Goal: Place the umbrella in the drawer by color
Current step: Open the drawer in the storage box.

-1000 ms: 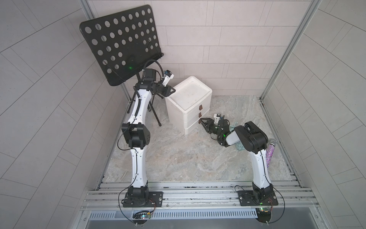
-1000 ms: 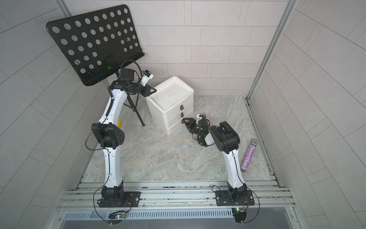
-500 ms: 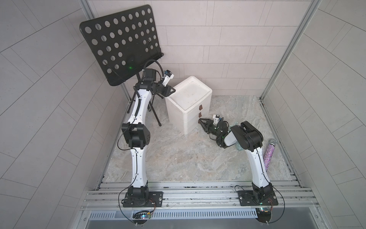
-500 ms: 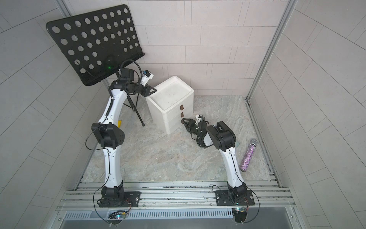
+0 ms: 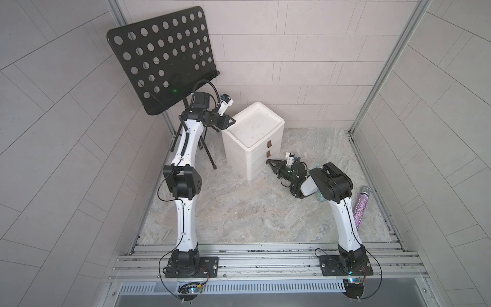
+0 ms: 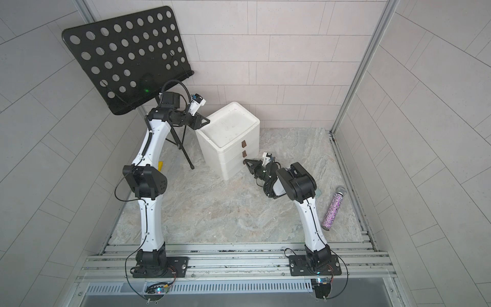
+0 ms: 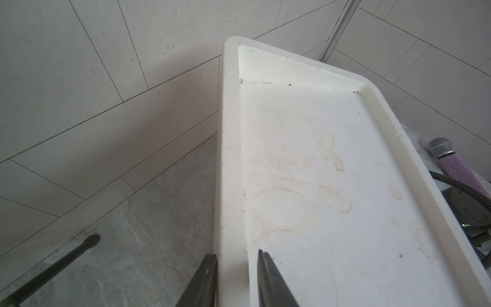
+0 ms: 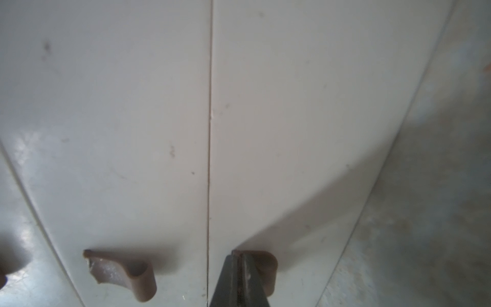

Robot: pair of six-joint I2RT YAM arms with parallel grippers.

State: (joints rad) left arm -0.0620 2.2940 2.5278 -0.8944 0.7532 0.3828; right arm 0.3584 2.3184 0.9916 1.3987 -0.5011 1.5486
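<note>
The right claw (image 8: 239,256) is pressed together on a brown pull tab (image 8: 267,265) of the white drawer unit (image 5: 239,148), seemingly nipping the tab's edge. A second tab (image 8: 125,273) sits free just beside the claw. The grip looks meant for dragging that drawer out, since every drawer front lies flush and nothing can go in.

The left claw (image 7: 236,255) straddles the unit's top rim (image 7: 229,159), one jaw outside the wall and one inside, closed against it. The likely reason is to brace the light box, so that the pull opens the drawer rather than sliding the whole unit over the desk (image 5: 239,212).

No umbrella shows plainly. A pale teal scrap (image 5: 320,198), well behind the right claw and mostly hidden beneath that arm's elbow, may be it. A glittery purple microphone (image 5: 362,206) lies farther to the right, untouched.
</note>
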